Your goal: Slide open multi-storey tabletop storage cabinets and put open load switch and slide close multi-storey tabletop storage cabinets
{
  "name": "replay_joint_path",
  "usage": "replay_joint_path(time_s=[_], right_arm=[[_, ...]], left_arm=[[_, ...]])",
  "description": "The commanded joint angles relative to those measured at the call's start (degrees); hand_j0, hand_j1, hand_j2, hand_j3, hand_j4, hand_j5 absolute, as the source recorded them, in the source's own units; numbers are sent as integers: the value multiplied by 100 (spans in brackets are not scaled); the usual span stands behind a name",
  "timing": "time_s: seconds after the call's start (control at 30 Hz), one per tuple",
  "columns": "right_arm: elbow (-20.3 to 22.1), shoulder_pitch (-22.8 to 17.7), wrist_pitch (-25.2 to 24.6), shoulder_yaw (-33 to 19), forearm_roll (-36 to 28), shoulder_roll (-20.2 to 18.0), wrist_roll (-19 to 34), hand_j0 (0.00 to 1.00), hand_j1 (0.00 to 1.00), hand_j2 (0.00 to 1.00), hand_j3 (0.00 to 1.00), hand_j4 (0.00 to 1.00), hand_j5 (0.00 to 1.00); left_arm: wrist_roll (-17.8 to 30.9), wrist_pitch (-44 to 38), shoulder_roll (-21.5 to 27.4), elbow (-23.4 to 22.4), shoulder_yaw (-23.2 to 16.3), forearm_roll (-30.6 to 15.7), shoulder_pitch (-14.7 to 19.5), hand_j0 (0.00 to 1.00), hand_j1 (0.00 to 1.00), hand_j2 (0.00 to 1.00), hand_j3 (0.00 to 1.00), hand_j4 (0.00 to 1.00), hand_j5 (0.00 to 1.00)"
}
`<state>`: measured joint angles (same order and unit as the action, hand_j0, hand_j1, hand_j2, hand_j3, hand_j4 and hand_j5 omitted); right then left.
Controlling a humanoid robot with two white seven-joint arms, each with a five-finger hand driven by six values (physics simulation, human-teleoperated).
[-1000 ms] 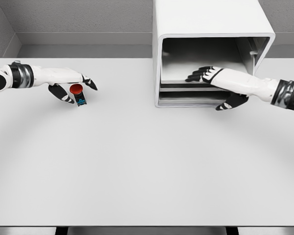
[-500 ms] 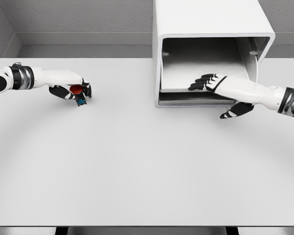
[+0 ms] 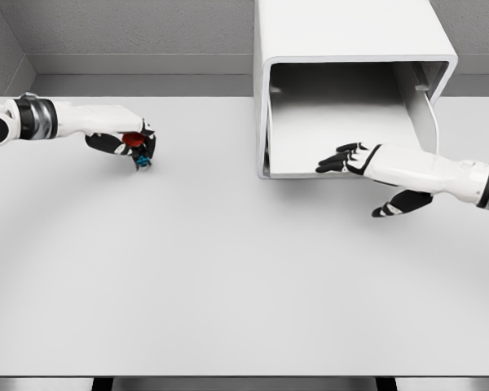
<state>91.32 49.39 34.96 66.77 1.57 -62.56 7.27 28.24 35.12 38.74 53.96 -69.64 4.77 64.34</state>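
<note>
The load switch (image 3: 133, 142), with a red knob and a small blue-black base, is lifted just off the table (image 3: 228, 277) at the far left. My left hand (image 3: 138, 147) is shut on it, fingers curled over the knob. The white storage cabinet (image 3: 350, 41) stands at the back right with its front open. Its drawer tray (image 3: 310, 138) is slid out toward me, sloping down to its front edge. My right hand (image 3: 354, 163) holds that front edge near the right corner, black fingertips (image 3: 334, 160) lying on top and the thumb (image 3: 395, 205) below.
The grey wall (image 3: 130, 32) runs along the back of the table. The cabinet's side wall and a rail (image 3: 430, 106) show to the right of the tray. The table's near edge lies at the bottom of the view.
My right hand drew back toward me and the drawer tray slid out with it. My left hand closed on the switch and raised it slightly.
</note>
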Motion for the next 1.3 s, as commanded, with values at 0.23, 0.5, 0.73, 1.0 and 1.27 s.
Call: replay_joint_path(time_s=[0.23, 0.5, 0.73, 1.0, 1.27], right_arm=[[395, -132, 4, 12, 10, -380, -15, 100, 100, 100, 100, 100, 100], [492, -193, 4, 20, 10, -547, -24, 100, 100, 100, 100, 100, 100], [536, -264, 4, 20, 1, -696, -33, 100, 100, 100, 100, 100, 100], [562, -272, 4, -226, -43, -714, -130, 100, 100, 100, 100, 100, 100], [580, -272, 4, -287, -131, -960, -147, 100, 100, 100, 100, 100, 100]], left_arm=[[-3, -12, 617, 1213, 12, -222, 35, 43, 43, 43, 43, 43, 43], [6, -12, 943, 2075, 12, -450, 44, 43, 43, 43, 43, 43, 43], [-3, -12, 1198, 2778, 21, -547, 44, 43, 43, 43, 43, 43, 43], [-21, -12, 1409, 3437, 38, -617, 123, 43, 43, 43, 43, 43, 43], [-21, -12, 1523, 3525, 38, -758, 220, 43, 43, 43, 43, 43, 43]])
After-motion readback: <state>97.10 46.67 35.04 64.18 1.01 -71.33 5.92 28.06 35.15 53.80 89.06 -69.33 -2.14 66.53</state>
